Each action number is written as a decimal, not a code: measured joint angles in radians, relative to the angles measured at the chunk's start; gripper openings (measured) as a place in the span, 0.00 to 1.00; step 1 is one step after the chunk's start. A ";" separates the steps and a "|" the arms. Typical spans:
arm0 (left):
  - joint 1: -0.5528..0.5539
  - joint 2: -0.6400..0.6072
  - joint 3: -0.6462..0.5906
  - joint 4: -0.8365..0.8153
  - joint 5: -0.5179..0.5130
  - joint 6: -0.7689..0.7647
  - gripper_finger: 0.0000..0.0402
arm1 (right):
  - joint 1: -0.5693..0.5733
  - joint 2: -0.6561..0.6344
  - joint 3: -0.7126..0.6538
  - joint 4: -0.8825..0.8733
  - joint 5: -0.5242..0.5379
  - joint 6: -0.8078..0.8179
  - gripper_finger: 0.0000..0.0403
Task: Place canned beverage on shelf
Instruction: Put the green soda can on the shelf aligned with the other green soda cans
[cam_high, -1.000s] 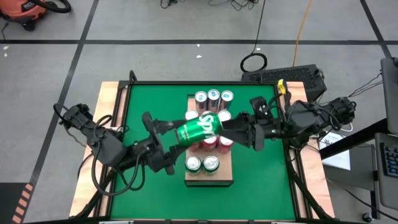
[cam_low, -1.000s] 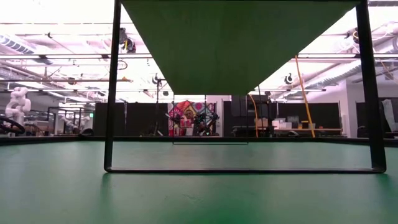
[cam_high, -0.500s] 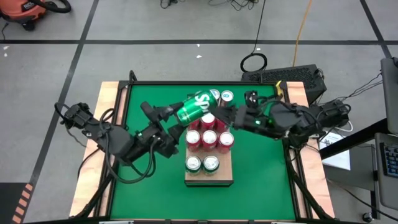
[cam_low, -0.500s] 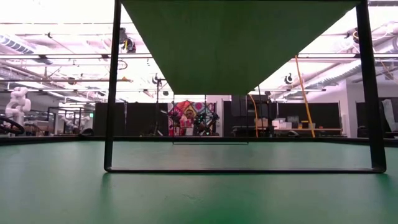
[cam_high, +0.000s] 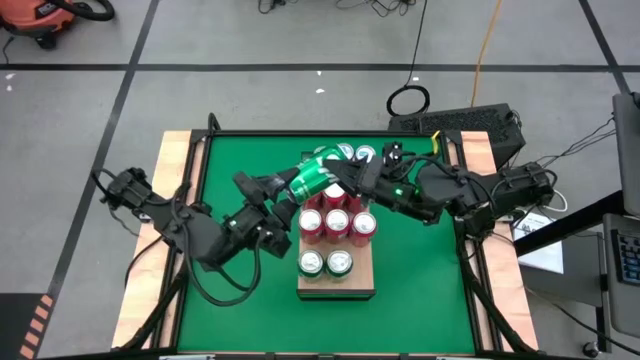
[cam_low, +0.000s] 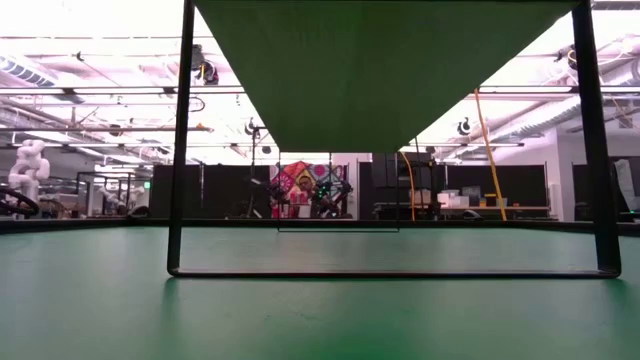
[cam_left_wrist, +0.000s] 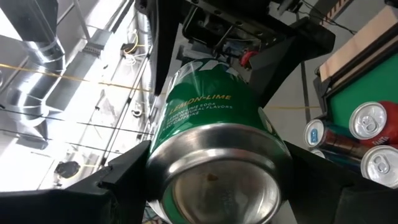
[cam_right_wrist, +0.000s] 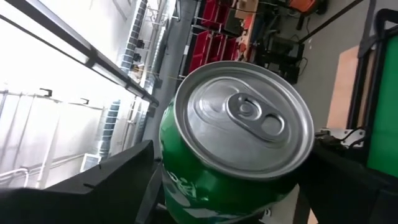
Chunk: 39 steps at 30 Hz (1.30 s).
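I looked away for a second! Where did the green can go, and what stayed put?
Both grippers, the left gripper and the right gripper, carried the green can between them, lying sideways, from above the shelf's middle toward its far end. Nobody let go: each holds one end. The red cans and the silver-topped cans on the shelf stayed put.
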<state>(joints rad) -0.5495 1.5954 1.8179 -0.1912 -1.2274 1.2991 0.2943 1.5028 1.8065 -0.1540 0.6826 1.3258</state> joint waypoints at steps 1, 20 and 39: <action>0.000 0.002 0.000 -0.002 0.000 0.000 0.71 | 0.000 0.000 0.000 -0.004 0.003 0.000 0.89; -0.002 0.004 -0.001 -0.035 0.021 0.017 0.71 | -0.008 0.000 0.000 -0.002 0.023 0.008 0.78; -0.002 0.008 -0.004 -0.027 0.036 -0.403 0.97 | -0.009 -0.016 0.000 0.007 0.023 -0.099 0.74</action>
<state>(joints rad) -0.5510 1.6035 1.8137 -0.2185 -1.1909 0.8965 0.2852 1.4868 1.8065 -0.1474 0.7056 1.2265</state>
